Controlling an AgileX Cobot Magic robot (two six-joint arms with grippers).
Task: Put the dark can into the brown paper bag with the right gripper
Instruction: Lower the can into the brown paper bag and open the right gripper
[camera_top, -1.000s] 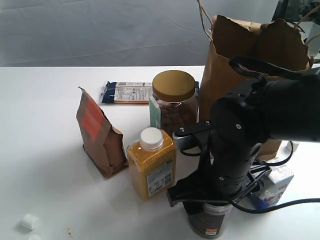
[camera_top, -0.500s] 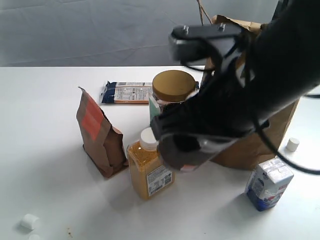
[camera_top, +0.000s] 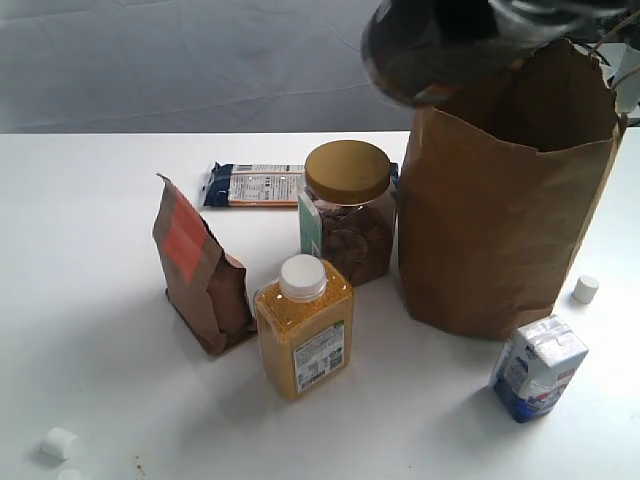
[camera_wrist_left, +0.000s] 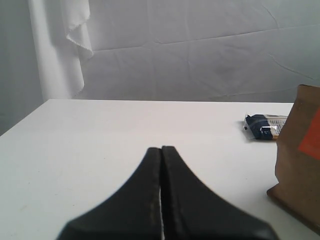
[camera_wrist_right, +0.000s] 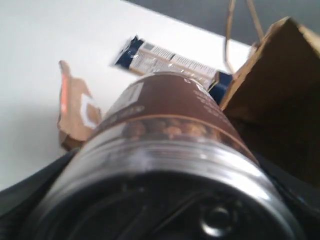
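Observation:
The dark can (camera_top: 425, 50) hangs blurred at the top of the exterior view, just left of and above the mouth of the tall brown paper bag (camera_top: 500, 220). In the right wrist view the dark can (camera_wrist_right: 170, 150) fills the frame, brown label and silver pull-ring lid up close, held between the black fingers (camera_wrist_right: 30, 187) of my right gripper (camera_wrist_right: 165, 210). The bag's open rim (camera_wrist_right: 280, 70) is beside the can. My left gripper (camera_wrist_left: 161, 150) is shut with nothing in it, low over the white table (camera_wrist_left: 125, 130).
On the table stand a gold-lidded nut jar (camera_top: 347, 210), a yellow bottle with a white cap (camera_top: 303, 325), a small brown pouch with an orange label (camera_top: 198, 265), a blue snack packet (camera_top: 252, 184), a small milk carton (camera_top: 538, 368) and loose white caps (camera_top: 586, 289).
My right gripper lifted the dark can from the table's front edge, carried it up and back, and now holds it high beside the bag's mouth. The left gripper has not moved.

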